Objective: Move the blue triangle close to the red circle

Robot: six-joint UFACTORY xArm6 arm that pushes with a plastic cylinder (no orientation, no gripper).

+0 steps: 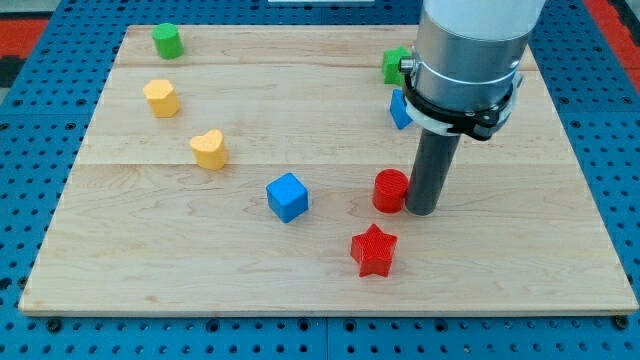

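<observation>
My tip [421, 212] rests on the table [120, 270] touching the red circle [390, 190], which sits just to its left in the view. There is no gripper, only the rod. The blue triangle [399, 110] lies above the tip, half hidden behind the arm. It looks light, rigid and apt to pivot, so push its upper face squarely. No containers show.

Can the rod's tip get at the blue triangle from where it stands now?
Probably yes: my tip sits right of the red circle, and the blue triangle lies above, half hidden by the arm, with bare board between.
</observation>
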